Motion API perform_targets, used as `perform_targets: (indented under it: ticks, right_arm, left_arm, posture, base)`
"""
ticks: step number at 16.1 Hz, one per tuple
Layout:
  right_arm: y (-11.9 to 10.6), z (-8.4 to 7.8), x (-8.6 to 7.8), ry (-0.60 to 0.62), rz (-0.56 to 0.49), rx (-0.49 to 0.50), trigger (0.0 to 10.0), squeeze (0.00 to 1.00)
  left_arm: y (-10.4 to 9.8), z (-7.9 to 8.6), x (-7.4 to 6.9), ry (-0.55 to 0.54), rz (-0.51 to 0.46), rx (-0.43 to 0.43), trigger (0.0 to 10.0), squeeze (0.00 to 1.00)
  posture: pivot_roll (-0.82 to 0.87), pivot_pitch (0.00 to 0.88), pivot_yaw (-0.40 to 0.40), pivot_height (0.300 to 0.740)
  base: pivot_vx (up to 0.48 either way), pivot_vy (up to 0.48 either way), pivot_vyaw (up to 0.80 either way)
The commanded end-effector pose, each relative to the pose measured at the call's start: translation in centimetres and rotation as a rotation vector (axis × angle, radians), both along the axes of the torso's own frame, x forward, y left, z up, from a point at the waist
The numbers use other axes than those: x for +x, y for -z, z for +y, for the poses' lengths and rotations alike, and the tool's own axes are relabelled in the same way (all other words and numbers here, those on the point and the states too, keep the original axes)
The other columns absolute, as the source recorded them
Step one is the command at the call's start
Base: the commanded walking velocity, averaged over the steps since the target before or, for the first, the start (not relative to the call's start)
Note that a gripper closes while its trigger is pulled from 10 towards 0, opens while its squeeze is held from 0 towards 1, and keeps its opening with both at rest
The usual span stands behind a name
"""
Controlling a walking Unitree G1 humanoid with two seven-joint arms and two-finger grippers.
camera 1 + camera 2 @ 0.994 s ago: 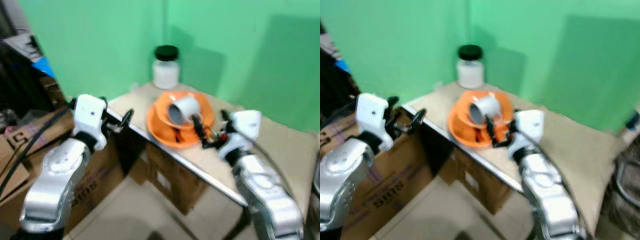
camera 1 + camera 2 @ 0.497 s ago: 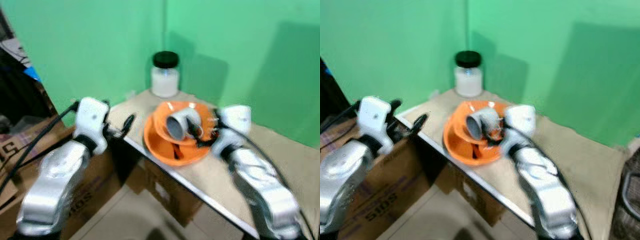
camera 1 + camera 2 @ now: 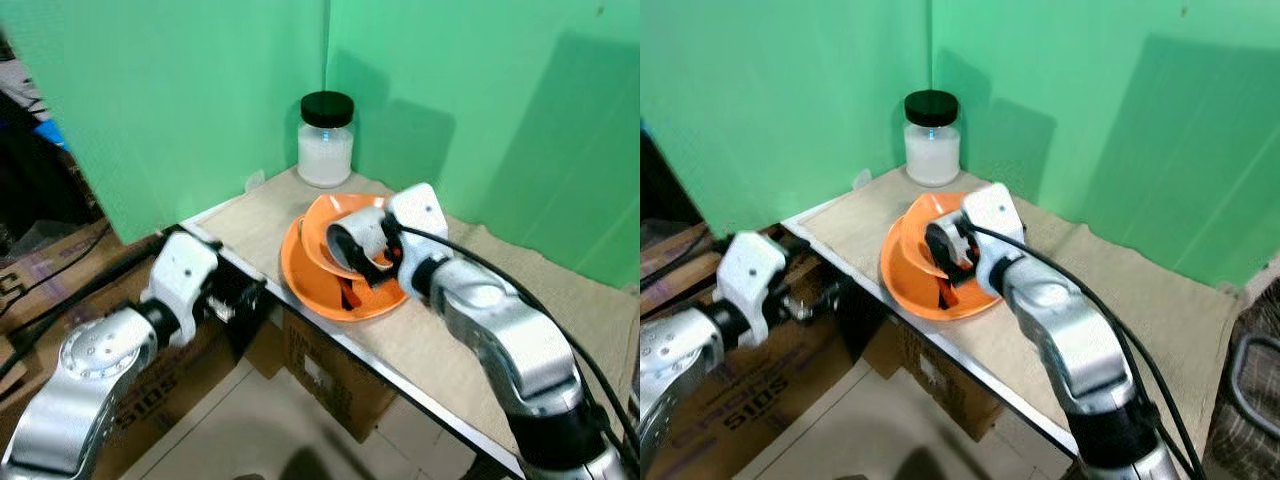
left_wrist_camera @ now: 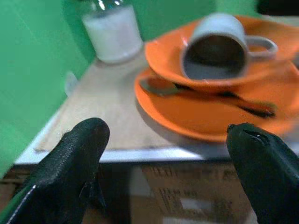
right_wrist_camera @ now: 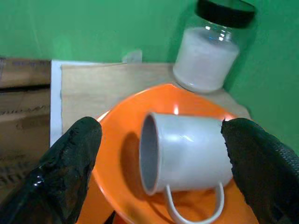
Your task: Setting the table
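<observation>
White mug (image 5: 187, 156) lies on its side on the small orange plate (image 5: 122, 140), its mouth turned away from the green wall, its handle (image 5: 194, 207) pointing to the plate. It is just in front of my right pincer (image 5: 159, 158), in line with the gap between my two black fingers (image 5: 65, 172); the fingers stand wide apart on both sides of the mug and I do not see them touching it, so this pincer is released and grasps nothing. The small plate sits tilted on a bigger orange dish (image 3: 310, 285), which rests near the front edge of the bench (image 3: 560, 300), and a dark spoon (image 4: 205, 93) lies between the two. Behind the dishes, in the corner of the green walls, stands a glass jar (image 3: 326, 140) with white content and a black lid.

My right arm (image 3: 490, 330) reaches forward over the bench, with the wrist bent toward the plates. My left pincer (image 4: 163, 163) is lower, in front of the bench edge and left of the dishes; its fingers are also spread apart and empty. Cardboard boxes (image 3: 320, 380) stand under the bench.
</observation>
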State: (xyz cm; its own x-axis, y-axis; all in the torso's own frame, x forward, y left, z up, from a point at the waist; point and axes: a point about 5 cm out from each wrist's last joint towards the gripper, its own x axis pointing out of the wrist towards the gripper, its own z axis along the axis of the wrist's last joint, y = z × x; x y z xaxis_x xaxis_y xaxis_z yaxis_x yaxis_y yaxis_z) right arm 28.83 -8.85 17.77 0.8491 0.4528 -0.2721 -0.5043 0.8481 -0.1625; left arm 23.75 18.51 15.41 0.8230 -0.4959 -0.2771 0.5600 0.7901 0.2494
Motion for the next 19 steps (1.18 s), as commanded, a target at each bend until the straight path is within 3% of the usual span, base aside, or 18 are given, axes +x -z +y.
perform_targets:
  ticks: [1, 2, 6, 10, 13, 14, 15, 16, 17, 19]
  right_arm:
    - [0.4, -0.1, 0.1, 0.015, 0.018, -0.029, 10.0, 0.06]
    - [0.2, 0.6, 0.5, 0.009, -0.005, -0.087, 10.0, 0.0]
    - [1.2, 2.0, 2.0, -0.002, -0.016, -0.225, 10.0, 0.0]
    - [1.9, 3.2, 3.5, 0.008, -0.022, -0.266, 10.0, 0.0]
    - [2.2, 3.0, 4.2, 0.05, -0.043, -0.327, 10.0, 0.0]
    - [2.1, 2.8, 4.4, 0.076, -0.051, -0.329, 9.3, 0.0]
    - [2.0, 2.5, 4.6, 0.094, -0.053, -0.33, 3.8, 0.0]
    - [2.2, 2.3, 4.7, 0.105, -0.049, -0.333, 0.9, 0.0]
    - [2.3, 2.1, 4.9, 0.117, -0.046, -0.334, 0.0, 0.0]
    - [2.5, 1.9, 4.9, 0.12, -0.039, -0.351, 0.0, 0.0]
  left_arm:
    - [-0.1, -0.3, -0.1, 0.032, -0.003, 0.006, 10.0, 0.0]
    - [0.1, -0.5, -0.6, 0.07, 0.024, -0.02, 10.0, 0.0]
    - [0.2, -1.3, -1.5, 0.169, 0.066, -0.055, 10.0, 0.0]
    - [0.2, -1.3, -1.8, 0.187, 0.077, -0.052, 10.0, 0.0]
    - [0.1, -1.2, -1.8, 0.188, 0.075, -0.052, 10.0, 0.0]
    - [0.1, -1.2, -1.8, 0.187, 0.074, -0.052, 10.0, 0.0]
    - [0.0, -1.2, -1.8, 0.189, 0.074, -0.051, 10.0, 0.0]
    - [0.0, -1.2, -1.7, 0.19, 0.073, -0.051, 10.0, 0.0]
    - [-0.1, -1.2, -1.7, 0.191, 0.071, -0.049, 10.0, 0.0]
    - [-0.2, -1.2, -1.6, 0.192, 0.066, -0.048, 10.0, 0.0]
  posture:
    - [0.07, 0.0, -0.022, 0.74]
    - [0.07, 0.0, -0.028, 0.74]
    - [0.07, 0.0, -0.034, 0.74]
    - [0.08, 0.0, -0.037, 0.74]
    - [0.09, 0.0, -0.038, 0.74]
    - [0.09, 0.0, -0.038, 0.74]
    - [0.09, 0.0, -0.036, 0.74]
    - [0.08, 0.0, -0.034, 0.74]
    - [0.08, 0.0, -0.034, 0.74]
    - [0.08, 0.0, -0.033, 0.74]
  base:
    - [0.0, 0.0, 0.0]
    - [0.0, 0.0, 0.0]
    - [0.0, 0.0, 0.0]
    - [0.0, 0.0, 0.0]
    - [0.0, 0.0, 0.0]
    - [0.0, 0.0, 0.0]
    - [0.0, 0.0, 0.0]
    - [0.0, 0.0, 0.0]
    - [0.0, 0.0, 0.0]
    - [0.0, 0.0, 0.0]
